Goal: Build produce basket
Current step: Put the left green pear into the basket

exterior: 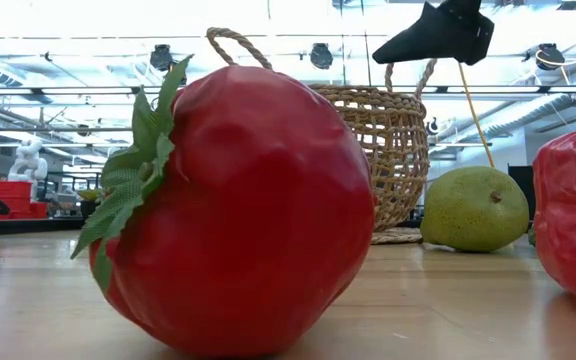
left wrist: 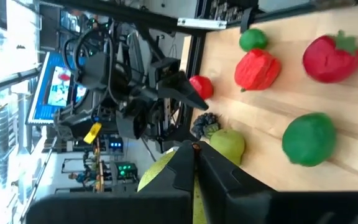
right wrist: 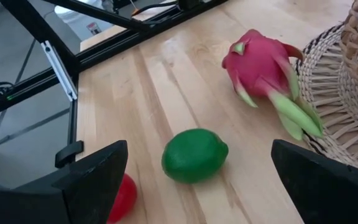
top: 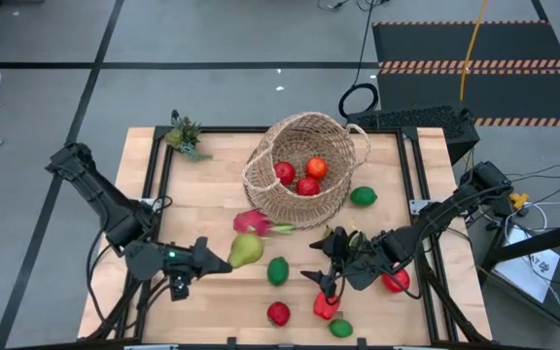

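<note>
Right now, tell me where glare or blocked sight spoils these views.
Low view: bright ceiling lights wash out the background, and a big red tomato up close hides much of the woven wicker basket. High view: evenly lit.

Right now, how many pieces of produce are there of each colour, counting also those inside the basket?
Red produce: 6
Green limes: 3
Yellow-green pears: 2
Pink dragonfruit: 1
Dark grapes: 1
Green pineapple: 1
Total: 14
</note>
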Tool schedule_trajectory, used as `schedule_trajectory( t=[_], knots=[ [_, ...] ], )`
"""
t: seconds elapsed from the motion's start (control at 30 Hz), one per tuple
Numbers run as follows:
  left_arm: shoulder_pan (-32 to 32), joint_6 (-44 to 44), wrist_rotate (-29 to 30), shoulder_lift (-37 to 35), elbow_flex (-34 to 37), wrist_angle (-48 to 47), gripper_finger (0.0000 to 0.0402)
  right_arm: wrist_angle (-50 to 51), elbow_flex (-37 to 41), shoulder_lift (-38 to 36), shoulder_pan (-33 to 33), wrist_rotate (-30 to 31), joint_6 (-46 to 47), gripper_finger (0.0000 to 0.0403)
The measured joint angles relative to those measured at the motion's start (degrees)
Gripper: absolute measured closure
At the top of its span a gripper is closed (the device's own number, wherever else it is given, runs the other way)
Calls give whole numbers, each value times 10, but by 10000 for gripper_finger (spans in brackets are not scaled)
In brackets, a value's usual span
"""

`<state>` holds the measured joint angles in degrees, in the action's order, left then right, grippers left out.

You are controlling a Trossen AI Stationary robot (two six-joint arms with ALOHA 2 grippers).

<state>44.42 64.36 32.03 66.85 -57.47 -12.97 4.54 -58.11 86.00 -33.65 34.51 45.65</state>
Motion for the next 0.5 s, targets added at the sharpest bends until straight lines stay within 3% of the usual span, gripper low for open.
schedule_trajectory(
  t=[0.2,0.5],
  knots=[
    [4,-12,0,0,0,2,386,0,0,0,0,0,0,12],
    [-4,-137,1,-8,0,104,387,0,0,0,0,0,0,12]
  ],
)
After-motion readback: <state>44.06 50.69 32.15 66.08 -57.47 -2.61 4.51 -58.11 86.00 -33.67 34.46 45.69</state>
